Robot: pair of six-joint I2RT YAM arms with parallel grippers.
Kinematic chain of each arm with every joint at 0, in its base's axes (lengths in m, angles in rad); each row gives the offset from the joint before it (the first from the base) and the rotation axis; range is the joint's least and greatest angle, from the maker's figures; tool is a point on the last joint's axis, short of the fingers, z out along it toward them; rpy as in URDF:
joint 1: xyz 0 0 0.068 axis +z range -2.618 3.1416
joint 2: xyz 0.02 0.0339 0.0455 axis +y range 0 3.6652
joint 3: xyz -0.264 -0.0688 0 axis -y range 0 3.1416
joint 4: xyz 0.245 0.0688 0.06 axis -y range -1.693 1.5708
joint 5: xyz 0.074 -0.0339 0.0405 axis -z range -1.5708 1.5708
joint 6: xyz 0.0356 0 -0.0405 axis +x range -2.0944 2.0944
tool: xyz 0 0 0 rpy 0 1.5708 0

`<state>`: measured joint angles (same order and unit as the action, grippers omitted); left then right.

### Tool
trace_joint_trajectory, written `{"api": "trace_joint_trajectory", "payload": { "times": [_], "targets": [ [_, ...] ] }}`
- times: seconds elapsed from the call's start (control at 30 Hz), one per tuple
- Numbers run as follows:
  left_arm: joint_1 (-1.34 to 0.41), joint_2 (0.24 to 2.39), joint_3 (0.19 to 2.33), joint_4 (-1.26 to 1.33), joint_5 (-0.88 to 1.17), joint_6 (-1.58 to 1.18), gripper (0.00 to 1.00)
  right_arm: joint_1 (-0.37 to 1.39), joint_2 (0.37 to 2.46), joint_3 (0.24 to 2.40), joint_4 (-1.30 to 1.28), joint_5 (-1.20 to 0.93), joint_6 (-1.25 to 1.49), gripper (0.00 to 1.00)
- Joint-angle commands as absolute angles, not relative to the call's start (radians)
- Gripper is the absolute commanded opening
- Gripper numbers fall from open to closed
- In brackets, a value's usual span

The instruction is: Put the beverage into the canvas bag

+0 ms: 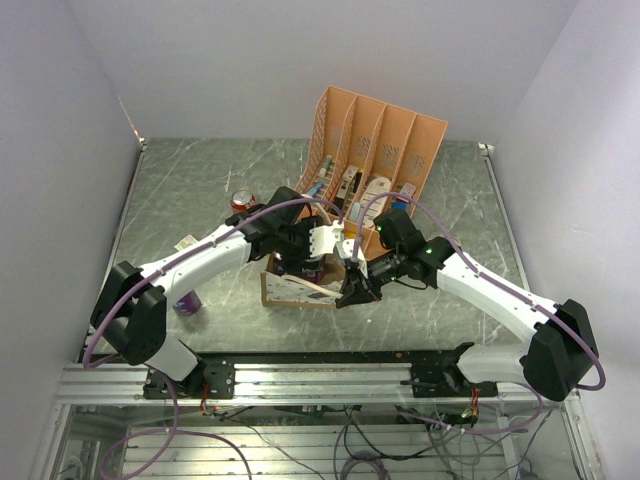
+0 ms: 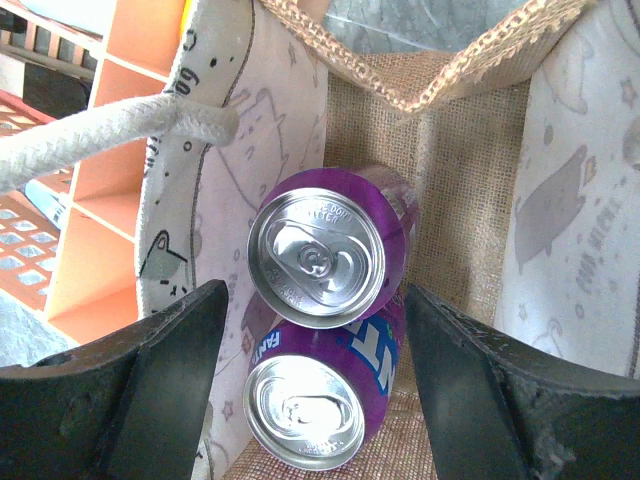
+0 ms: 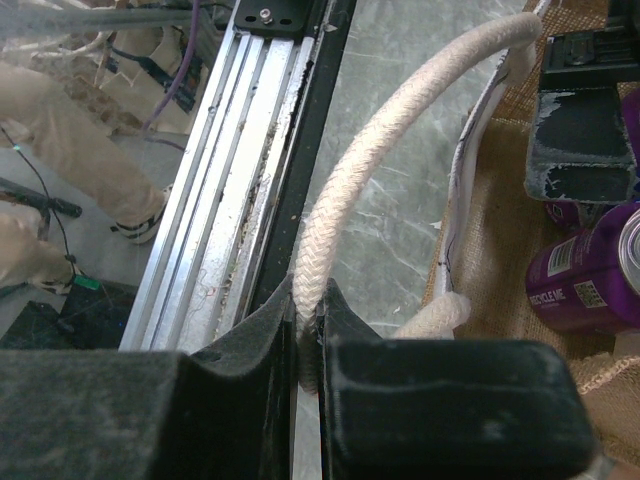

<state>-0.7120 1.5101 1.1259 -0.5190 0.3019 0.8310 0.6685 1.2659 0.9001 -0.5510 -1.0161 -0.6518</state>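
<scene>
The canvas bag (image 1: 290, 290) stands in mid-table, tan burlap (image 2: 450, 180) with whitish printed panels. Two purple beverage cans lie inside it, side by side. My left gripper (image 1: 308, 258) hangs over the bag's mouth. In the left wrist view it (image 2: 315, 385) is open, its fingers (image 2: 165, 385) wide of the cans and touching neither. My right gripper (image 1: 354, 291) is shut on the bag's white rope handle (image 3: 345, 210) at the bag's right edge and holds it out. The right wrist view also shows a purple can (image 3: 590, 275) in the bag.
The orange slotted file rack (image 1: 385, 145) stands just behind the bag with items in it. A red can (image 1: 241, 201) stands to the bag's left rear. Another purple can (image 1: 186, 302) stands on the table near the left arm's base. The table's metal rail (image 3: 240, 170) runs below the right gripper.
</scene>
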Motion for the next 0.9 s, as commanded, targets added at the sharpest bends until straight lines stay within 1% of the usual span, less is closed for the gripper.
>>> {"api": "trace_joint_trajectory", "payload": {
  "times": [0.0,0.13,0.4,0.67,0.77,0.87],
  "targets": [
    [-0.718,1.504,1.121,-0.493,0.298,0.846,0.82,0.662,1.275,0.926,-0.580,-1.024,-0.664,0.03],
    [-0.718,1.480,1.138,-0.531,0.328,0.852,0.83,0.661,1.274,0.928,-0.581,-1.019,-0.664,0.03],
    [-0.718,1.408,1.221,-0.673,0.397,0.828,0.85,0.655,1.290,0.969,-0.607,-1.003,-0.674,0.10],
    [-0.715,1.354,1.290,-0.705,0.357,0.788,0.85,0.655,1.304,1.028,-0.658,-1.010,-0.702,0.16],
    [-0.708,1.339,1.314,-0.709,0.345,0.768,0.85,0.656,1.305,1.049,-0.674,-1.011,-0.710,0.20],
    [-0.686,1.312,1.327,-0.707,0.363,0.738,0.85,0.656,1.303,1.058,-0.677,-1.011,-0.712,0.27]
  ]
}}
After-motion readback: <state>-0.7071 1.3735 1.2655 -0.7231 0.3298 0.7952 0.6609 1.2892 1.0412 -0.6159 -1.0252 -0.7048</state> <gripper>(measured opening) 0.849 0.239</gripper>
